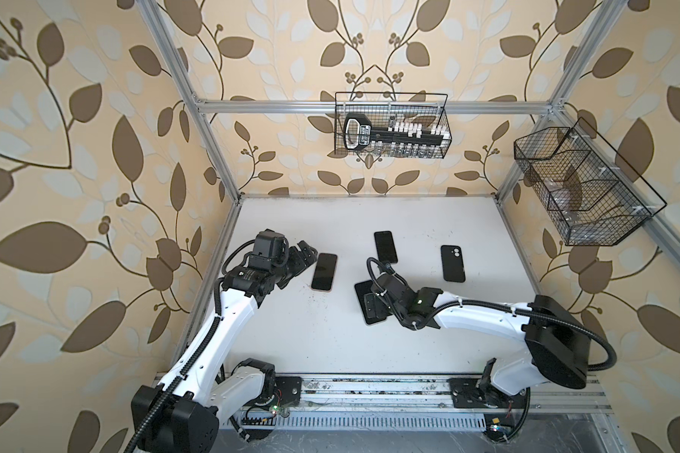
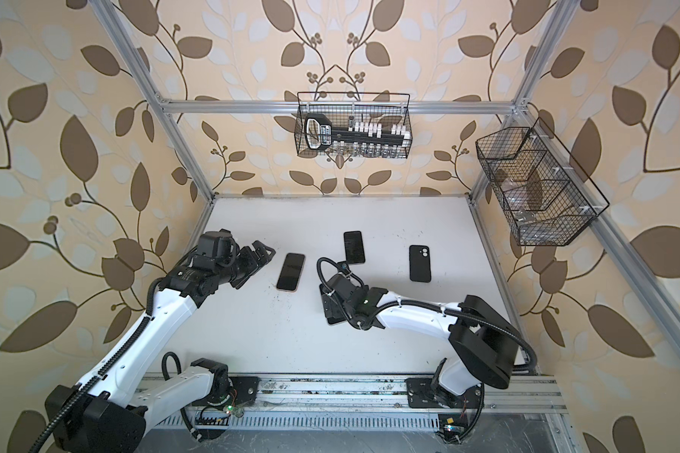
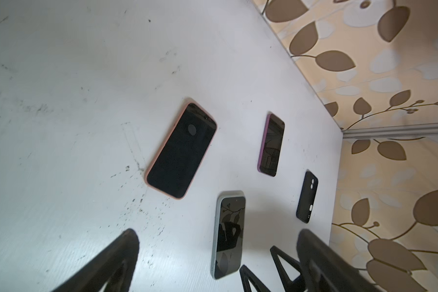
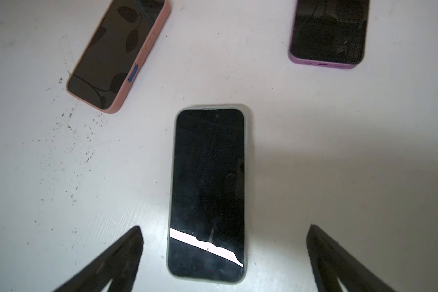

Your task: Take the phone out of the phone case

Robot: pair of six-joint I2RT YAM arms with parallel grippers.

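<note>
Right gripper (image 4: pixel 224 227) is hovering low over the near middle of the white table (image 1: pixel 330 345), its jaws spread wide and gripping nothing. In the right wrist view its black fingers (image 4: pixel 116 255) are flanking the grey-cased phone (image 4: pixel 208 192) without touching it. That phone is lying flat and screen up, seated in its case, directly beneath this gripper.

Farther out on the left, the left gripper (image 1: pixel 310 255) is hanging with its jaws likewise parted and empty, just beside the far corner of a pink-cased phone (image 1: pixel 324 271) lying screen up.

Beyond the right arm a purple-cased phone (image 1: pixel 385 247) is resting screen up. To its right, well apart, a black case (image 1: pixel 452 263) is lying open side up, with the table showing through its camera holes.

On the back wall a wire basket (image 1: pixel 393 151) is hanging with a black tool inside.
</note>
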